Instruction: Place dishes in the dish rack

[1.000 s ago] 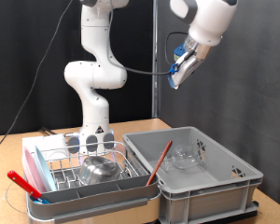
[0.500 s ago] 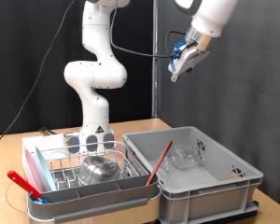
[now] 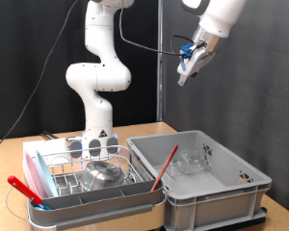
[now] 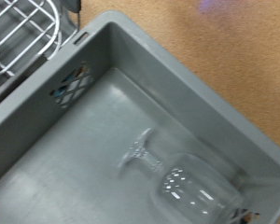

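My gripper (image 3: 184,77) hangs high in the air above the grey plastic crate (image 3: 224,195), well clear of everything, with nothing seen between its fingers. A clear stemmed glass (image 3: 190,160) lies in that crate. The wrist view shows this glass (image 4: 189,189) on its side on the crate floor (image 4: 75,140); no fingers appear there. On the exterior view's left stands the dish rack (image 3: 56,166), a wire grid on a grey tray. A shiny steel bowl (image 3: 104,174) sits inside it, and pink and blue plates stand at its left end.
A red-handled utensil (image 3: 167,166) stands in the right end of the rack's front trough. A red spatula (image 3: 23,188) lies in the rack's grey front trough. The arm's white base (image 3: 98,115) stands behind the rack. A corner of the rack's wires (image 4: 23,33) shows in the wrist view.
The gripper has risen slightly. The rack, bowl and crate have not moved.
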### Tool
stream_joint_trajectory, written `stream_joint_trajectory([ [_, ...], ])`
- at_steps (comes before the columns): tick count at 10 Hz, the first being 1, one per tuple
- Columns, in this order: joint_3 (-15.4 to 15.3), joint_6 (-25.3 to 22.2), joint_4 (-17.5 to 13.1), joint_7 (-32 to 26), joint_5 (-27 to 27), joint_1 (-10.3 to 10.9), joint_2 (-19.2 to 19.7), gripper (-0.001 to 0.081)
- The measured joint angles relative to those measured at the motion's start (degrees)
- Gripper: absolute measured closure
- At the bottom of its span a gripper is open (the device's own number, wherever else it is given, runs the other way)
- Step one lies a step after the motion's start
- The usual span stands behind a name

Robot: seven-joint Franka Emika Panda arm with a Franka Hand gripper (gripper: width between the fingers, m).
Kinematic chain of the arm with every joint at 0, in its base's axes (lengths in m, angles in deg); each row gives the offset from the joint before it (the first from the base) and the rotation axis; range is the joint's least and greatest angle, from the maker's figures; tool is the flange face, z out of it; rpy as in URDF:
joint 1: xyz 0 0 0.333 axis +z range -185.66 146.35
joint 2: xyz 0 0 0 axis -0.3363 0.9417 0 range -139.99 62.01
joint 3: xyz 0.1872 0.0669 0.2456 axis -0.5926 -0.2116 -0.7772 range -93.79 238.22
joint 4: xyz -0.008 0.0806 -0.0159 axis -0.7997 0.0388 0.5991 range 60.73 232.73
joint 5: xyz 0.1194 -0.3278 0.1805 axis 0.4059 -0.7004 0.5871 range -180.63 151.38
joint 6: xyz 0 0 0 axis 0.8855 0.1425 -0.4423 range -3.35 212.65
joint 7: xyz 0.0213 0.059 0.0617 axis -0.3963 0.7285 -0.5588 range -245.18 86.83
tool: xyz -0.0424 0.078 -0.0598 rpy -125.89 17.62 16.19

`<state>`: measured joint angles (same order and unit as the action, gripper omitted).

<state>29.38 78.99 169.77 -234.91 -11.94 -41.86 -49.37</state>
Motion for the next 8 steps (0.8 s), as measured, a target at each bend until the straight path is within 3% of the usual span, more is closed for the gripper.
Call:
stream_joint_trajectory([
  [3, 2.17, 2.48, 1.97, -0.44, -2.31, 1.04, -1.55, -0.0005],
  [8, 7.08, 4.44, 6.78, -0.31, -1.16, 3.71, -2.82, -0.0005],
])
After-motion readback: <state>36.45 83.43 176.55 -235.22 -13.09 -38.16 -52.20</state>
